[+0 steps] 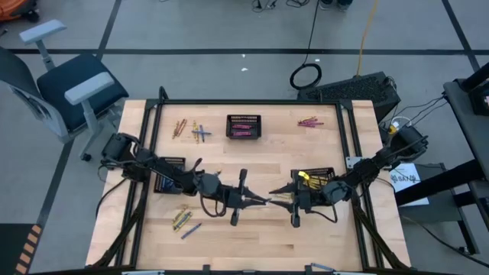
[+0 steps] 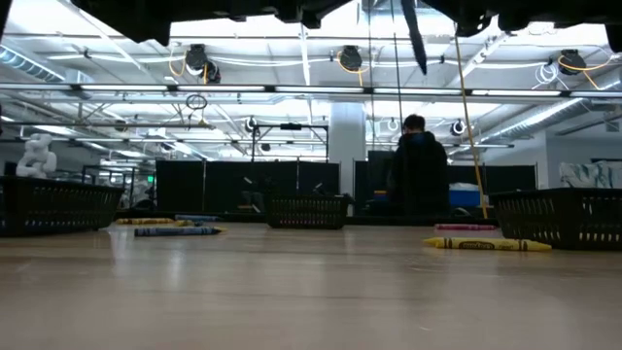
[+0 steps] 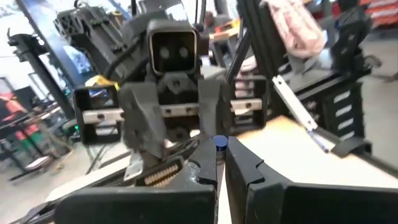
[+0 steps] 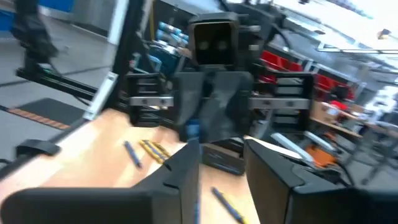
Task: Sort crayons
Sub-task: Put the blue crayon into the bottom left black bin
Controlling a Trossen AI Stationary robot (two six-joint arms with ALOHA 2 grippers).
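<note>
Currently, my left gripper (image 3: pixel 222 160) is pinched on a short blue wax crayon (image 3: pixel 220 143), whose end shows just above the fingertips. My right gripper (image 4: pixel 222 158) faces it tip to tip over the middle of the pale wooden table (image 1: pixel 252 244). Its fingers are spread, and I cannot tell whether they touch the crayon.

1. Near edge, left side: a few loose yellow and blue crayons (image 1: pixel 183 221) lie on the wood.
2. Beneath my left arm: a small black rectangular mesh basket (image 1: pixel 173 163); I cannot tell what is in it.
3. Beside my right wrist: a second black mesh basket (image 1: pixel 325 171) holding yellow crayons (image 1: pixel 304 178).
4. Far edge, centre: a third black mesh basket (image 1: pixel 244 119) holding pink crayons (image 1: pixel 243 133).
5. Far left: a mixed cluster of gold and blue crayons (image 1: pixel 191 130).
6. Far right: a small group of pink crayons with one yellow (image 1: pixel 309 121).

Beyond the table, a person in dark clothing (image 2: pixel 418 175) is in the room.
</note>
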